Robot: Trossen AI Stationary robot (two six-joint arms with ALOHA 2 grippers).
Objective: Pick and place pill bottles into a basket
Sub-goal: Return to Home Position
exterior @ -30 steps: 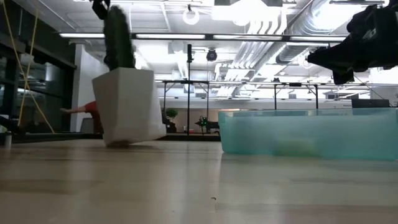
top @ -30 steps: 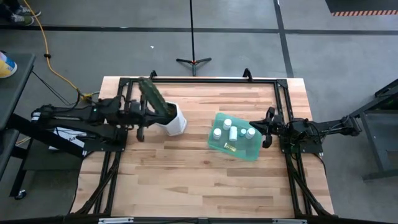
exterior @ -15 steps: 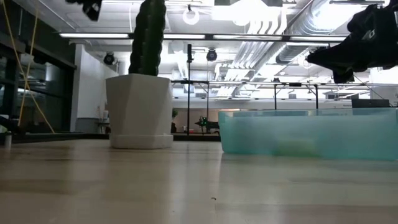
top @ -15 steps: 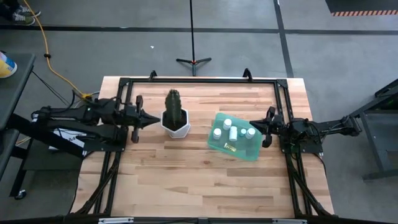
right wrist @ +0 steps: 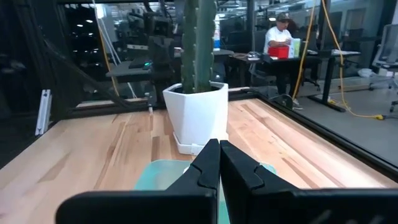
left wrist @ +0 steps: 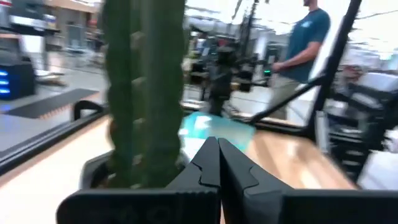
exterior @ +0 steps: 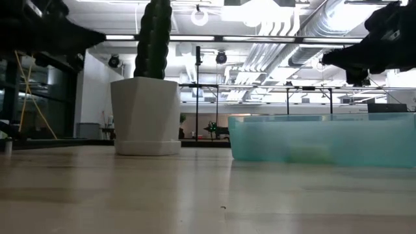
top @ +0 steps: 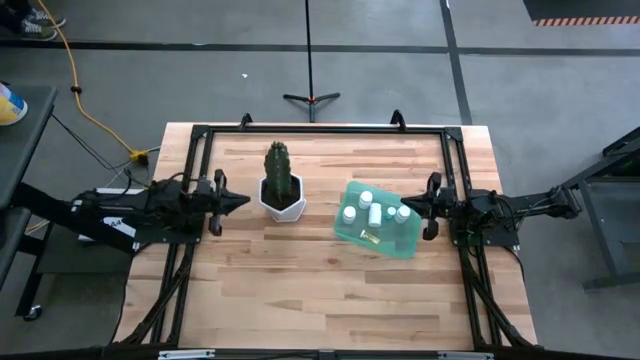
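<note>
Several white pill bottles (top: 376,212) stand and lie inside the teal basket (top: 345,234) at the table's right middle. It also shows in the low view (exterior: 318,140). My right gripper (top: 404,206) is shut and hovers above the basket's right edge, touching nothing; its shut fingertips show in the right wrist view (right wrist: 219,147). My left gripper (top: 245,200) is shut and empty, just left of the white faceted pot (top: 283,200) with a cactus (top: 277,165). There is a small gap between the two. The pot stands upright on its base.
The pot with the cactus (exterior: 146,114) stands left of the basket with bare wood between them. A black metal frame (top: 320,128) runs along the table's far and side edges. The near half of the table is bare wood (top: 320,300). A person (left wrist: 305,43) stands beyond the table.
The pot, which was tipped over toward the far left a second ago, has come back upright on its base. My left gripper has drawn back from it toward the table's left edge and gone lower. My right arm has kept still.
</note>
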